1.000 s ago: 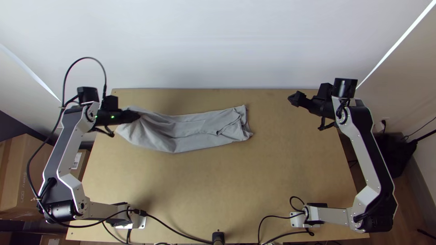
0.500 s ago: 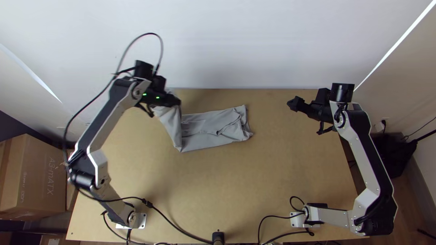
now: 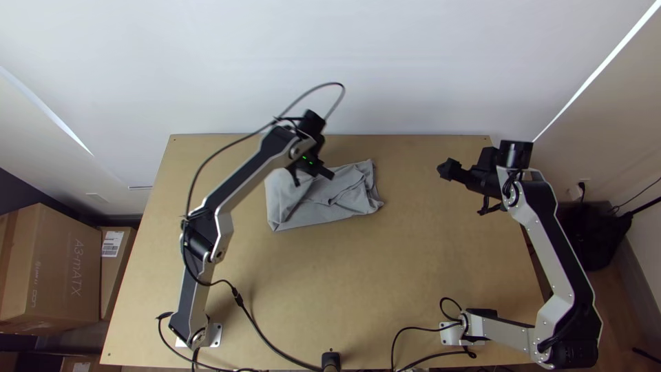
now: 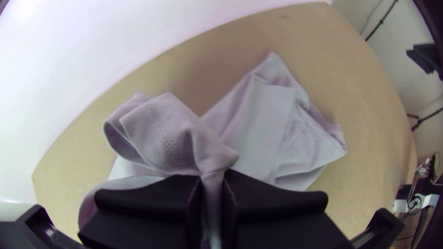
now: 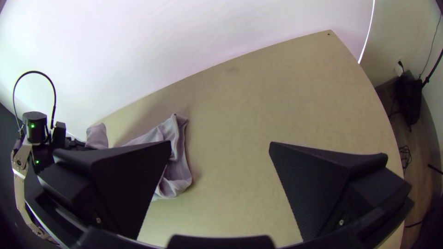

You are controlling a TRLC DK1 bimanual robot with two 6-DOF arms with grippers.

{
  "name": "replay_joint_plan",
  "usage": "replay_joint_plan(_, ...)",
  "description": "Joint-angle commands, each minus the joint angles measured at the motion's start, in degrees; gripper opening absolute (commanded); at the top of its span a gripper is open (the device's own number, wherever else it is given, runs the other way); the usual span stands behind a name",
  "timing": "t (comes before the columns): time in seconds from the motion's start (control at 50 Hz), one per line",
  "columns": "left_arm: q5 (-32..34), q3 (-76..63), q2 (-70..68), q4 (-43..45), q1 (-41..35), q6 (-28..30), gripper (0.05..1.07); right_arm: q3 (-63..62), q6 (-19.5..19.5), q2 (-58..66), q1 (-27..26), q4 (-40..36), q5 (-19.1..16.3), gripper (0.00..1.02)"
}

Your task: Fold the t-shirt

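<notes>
Left gripper (image 3: 328, 173) above the part-folded t-shirt (image 3: 348, 195).
Jaws pinched together on its bunched cloth; right gripper (image 3: 445, 170), well apart from the t-shirt, spread wide, empty.

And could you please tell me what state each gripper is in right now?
Left gripper: closed, holding part of the shirt.
Right gripper: open, holding nothing.

In the top view, part of the grey t-shirt (image 3: 344, 198) is covered by the blurred left gripper (image 3: 328, 173). In the left wrist view, the cloth pinched by that gripper is partly hidden by its fingers (image 4: 152, 198). In the right wrist view, the t-shirt is partly masked by a finger (image 5: 127, 180) of the right gripper (image 3: 442, 170). The large box (image 3: 58, 275) is cut off by the top view's left edge.
</notes>
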Motion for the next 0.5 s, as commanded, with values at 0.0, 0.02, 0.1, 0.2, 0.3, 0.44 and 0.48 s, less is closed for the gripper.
replay_joint_plan(0.0, -2.24, 1.81, 3.25, 2.52, -4.8, 0.88, 0.08, -4.49, -0.59, -2.78, -0.48, 2.07, 1.03, 0.98)
replay_joint_plan(0.02, -2.24, 1.81, 3.69, 3.14, -5.33, 0.79, 0.08, -5.19, -0.59, -2.95, -0.48, 2.33, 1.12, 0.98)
replay_joint_plan(0.1, -2.42, 1.9, 5.27, 5.95, -8.14, 1.23, 0.08, -7.91, -0.59, -4.18, -0.48, 3.65, 1.64, 0.98)
replay_joint_plan(0.2, -4.7, 2.87, 7.91, 10.52, -10.96, 1.32, 0.08, -10.9, -0.59, -5.32, -0.39, 5.06, 2.26, 0.98)
replay_joint_plan(0.3, -8.48, 4.01, 10.46, 16.14, -13.15, 2.99, 0.29, -13.89, -0.5, -6.91, 0.14, 5.94, 2.7, 0.98)
replay_joint_plan(0.44, -13.49, 4.01, 11.16, 27.04, -16.14, 5.45, 1.03, -18.9, -0.41, -9.63, 2.34, 8.31, 4.02, 0.98)
replay_joint_plan(0.48, -13.76, 3.92, 11.08, 31.88, -16.85, 6.07, 1.04, -19.95, -0.41, -9.98, 2.78, 9.19, 4.19, 0.98)
